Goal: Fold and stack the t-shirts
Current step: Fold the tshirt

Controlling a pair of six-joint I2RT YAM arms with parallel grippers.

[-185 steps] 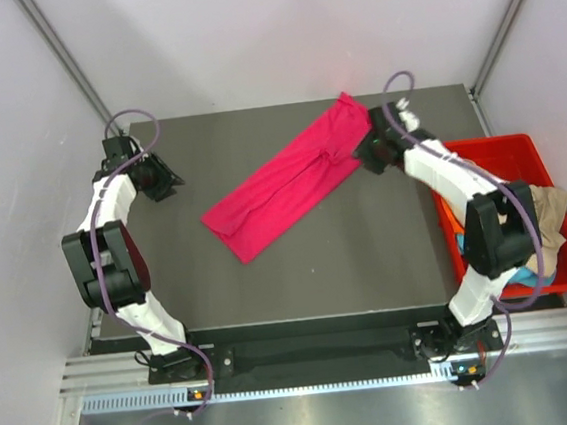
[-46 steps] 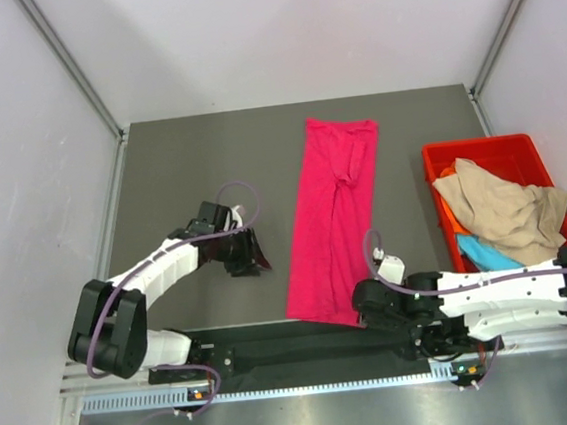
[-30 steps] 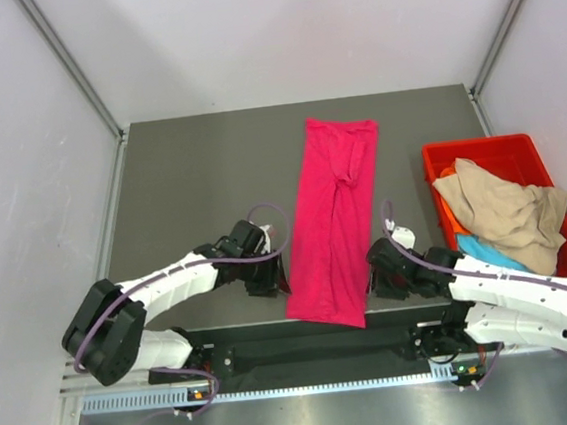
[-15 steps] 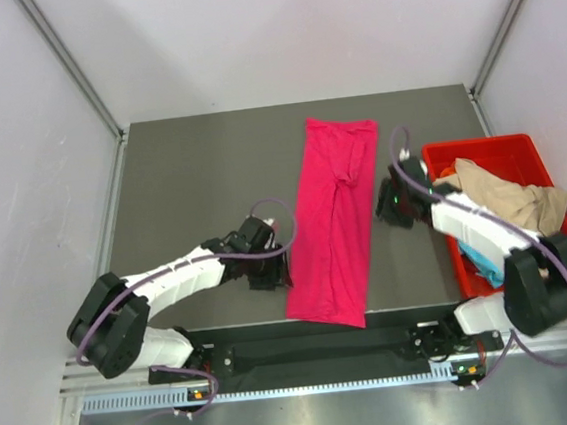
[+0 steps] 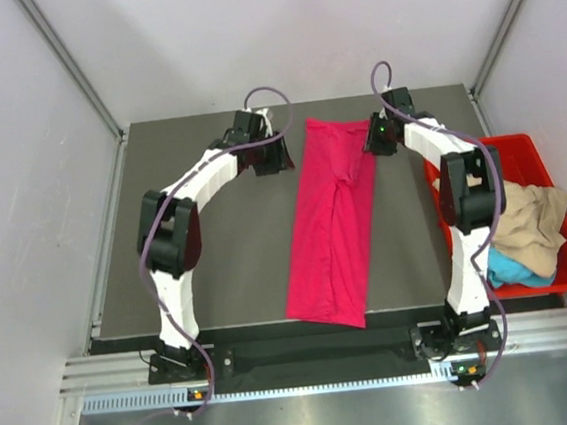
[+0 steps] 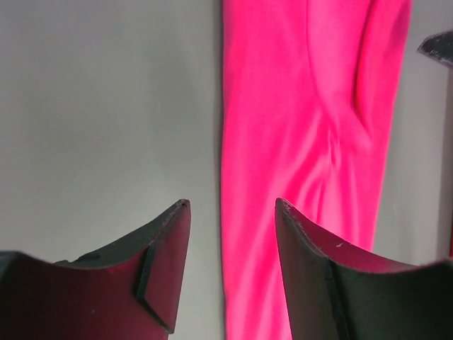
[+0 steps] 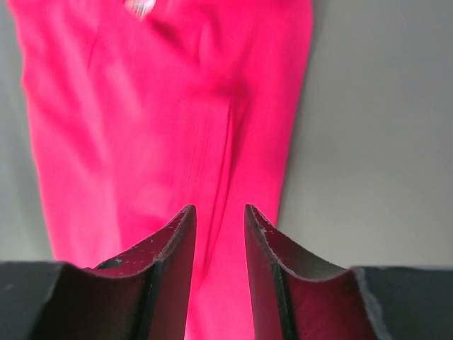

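Magenta t-shirt [image 5: 330, 223] lies flat on the dark surface [image 5: 217, 249] as a long narrow strip. Its far end is near the back edge and its near end at the front edge, slightly diagonal. A crease runs lengthwise down its middle.

Both arms are stretched out to the strip's far end. Left fingers [image 5: 276, 159] sit at its left edge. The left wrist view shows a moderate gap between them, with the cloth edge running under that gap and nothing pinched.

Right fingers [image 5: 374, 146] sit at the strip's right side. The right wrist view shows them narrow, gap still visible, magenta cloth below it — can't tell if they touch the cloth.

Red bin [image 5: 506, 140] stands at the surface's right edge, well apart from the strip — holds a crumpled tan t-shirt [image 5: 530, 219] with a turquoise t-shirt [image 5: 510, 269] partly under it.
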